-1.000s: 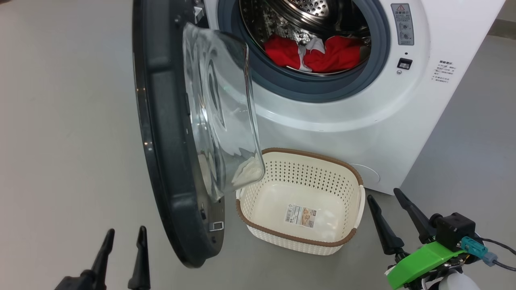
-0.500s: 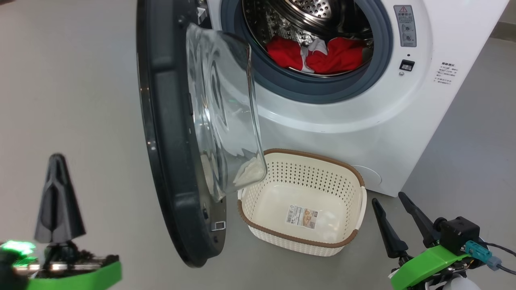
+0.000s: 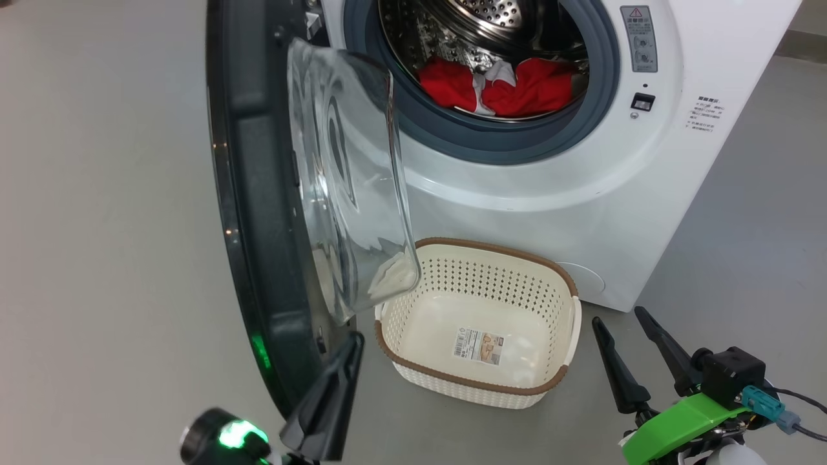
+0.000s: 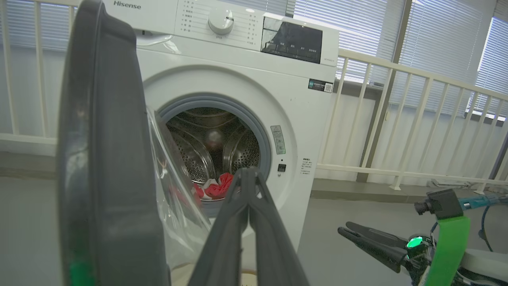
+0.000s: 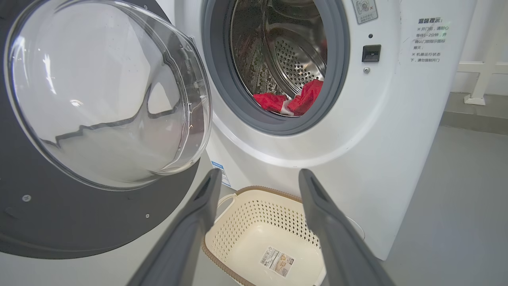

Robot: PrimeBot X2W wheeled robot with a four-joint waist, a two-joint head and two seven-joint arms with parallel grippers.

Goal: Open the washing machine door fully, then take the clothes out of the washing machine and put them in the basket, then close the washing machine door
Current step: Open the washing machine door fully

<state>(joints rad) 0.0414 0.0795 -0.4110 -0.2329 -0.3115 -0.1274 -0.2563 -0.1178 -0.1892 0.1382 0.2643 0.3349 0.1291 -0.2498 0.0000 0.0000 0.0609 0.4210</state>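
With my left gripper [image 3: 352,345] pinched shut just beside the door's [image 3: 258,194] lower rim and right gripper [image 3: 617,316] wide and empty, a glancing push may slip, leaving the door part-open before the clothes [image 3: 504,87] in the drum [image 3: 491,19] behind it.

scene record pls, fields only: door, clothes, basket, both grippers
washing machine door: open, swung out about square to the front of the washing machine
clothes: red, lying in the drum, none out
basket: on the floor before the machine, empty but for a label sticker
left gripper: shut, empty, by the door's lower rim; contact cannot be told
right gripper: open, empty, right of the basket
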